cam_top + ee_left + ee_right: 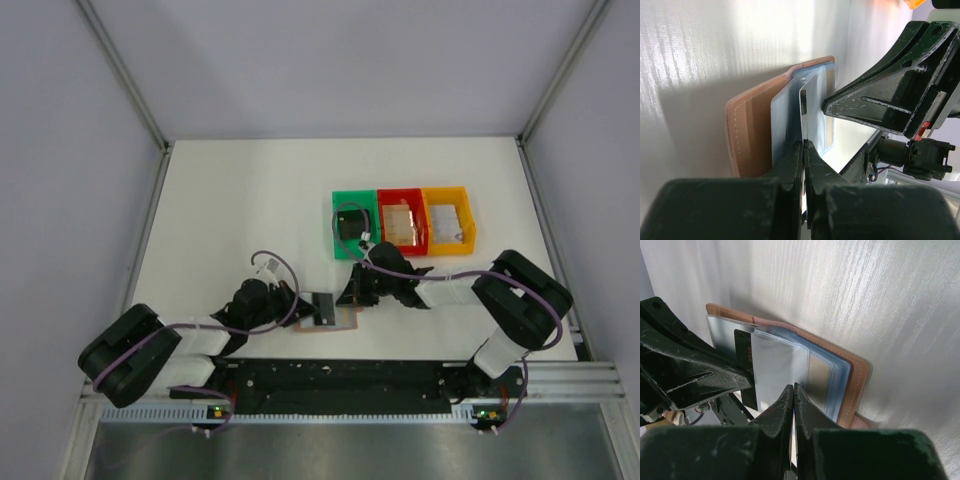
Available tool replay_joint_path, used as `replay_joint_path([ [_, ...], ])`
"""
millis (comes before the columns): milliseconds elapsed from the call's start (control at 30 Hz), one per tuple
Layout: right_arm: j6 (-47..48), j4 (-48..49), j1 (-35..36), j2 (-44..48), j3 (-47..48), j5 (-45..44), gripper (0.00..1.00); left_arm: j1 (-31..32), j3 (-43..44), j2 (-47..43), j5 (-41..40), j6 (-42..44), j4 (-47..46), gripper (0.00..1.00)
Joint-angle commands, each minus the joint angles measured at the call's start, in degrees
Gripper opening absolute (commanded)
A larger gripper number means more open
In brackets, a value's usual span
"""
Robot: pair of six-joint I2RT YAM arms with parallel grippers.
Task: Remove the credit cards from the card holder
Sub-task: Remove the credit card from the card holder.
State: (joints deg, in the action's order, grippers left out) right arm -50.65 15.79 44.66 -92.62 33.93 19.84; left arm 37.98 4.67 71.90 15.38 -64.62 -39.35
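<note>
The card holder lies open on the table near the front edge, brown leather outside and blue-grey pockets facing up. My left gripper is shut on a dark credit card that lies on the holder's left side. In the right wrist view this black card runs under the left fingers. My right gripper comes in from the right, shut, its tips against a clear pocket leaf. In the left wrist view the shut tips face the right gripper.
Green, red and yellow bins stand in a row behind the holder. A dark flat item lies in the green one. A black rail runs along the near edge between the arm bases.
</note>
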Motion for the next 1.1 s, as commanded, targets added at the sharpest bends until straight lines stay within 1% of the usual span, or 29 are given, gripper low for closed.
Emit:
replay_joint_path([
  [0, 2.3, -9.7, -1.2, -1.3, -1.2, -7.7, 0.00, -0.9, -2.1, -1.5, -1.5, 0.6, 0.9, 0.05],
  [133, 2.5, -9.8, -1.4, -1.7, -1.1, -7.7, 0.00, -1.2, -2.4, -2.3, -1.3, 0.6, 1.6, 0.04],
  [200, 2.4, -9.9, -1.4, -1.8, -1.1, -7.7, 0.00, -1.5, -2.8, -2.9, -1.1, 0.6, 2.3, 0.00],
  [367, 2.7, -10.0, -1.4, -1.8, -1.0, -7.7, 0.00, -2.6, -4.4, -7.7, -1.6, 0.8, 6.1, 0.00],
  [533, 2.9, -10.0, -1.4, -1.8, -0.9, -7.7, 0.00, -3.9, -4.4, -17.0, -4.8, 2.0, 15.3, 0.00],
  [567, 2.8, -9.9, -1.4, -1.7, -0.9, -7.7, 0.00, -4.0, -6.3, -19.2, -5.6, 2.0, 17.2, 0.00],
  [767, 3.5, -9.7, -1.4, -0.4, -0.7, -7.0, 0.00, -4.9, -7.6, -31.3, -8.8, 2.7, 27.1, 0.00],
  [933, 4.8, -10.2, -1.4, 2.8, -0.2, -6.7, 0.00, -5.2, -6.7, -39.9, -10.1, 4.5, 34.2, 0.00],
  [1067, 6.6, -10.6, -1.3, 7.3, 0.3, -5.8, 0.00, -5.3, -5.2, -43.5, -10.3, 6.8, 37.8, 0.00],
])
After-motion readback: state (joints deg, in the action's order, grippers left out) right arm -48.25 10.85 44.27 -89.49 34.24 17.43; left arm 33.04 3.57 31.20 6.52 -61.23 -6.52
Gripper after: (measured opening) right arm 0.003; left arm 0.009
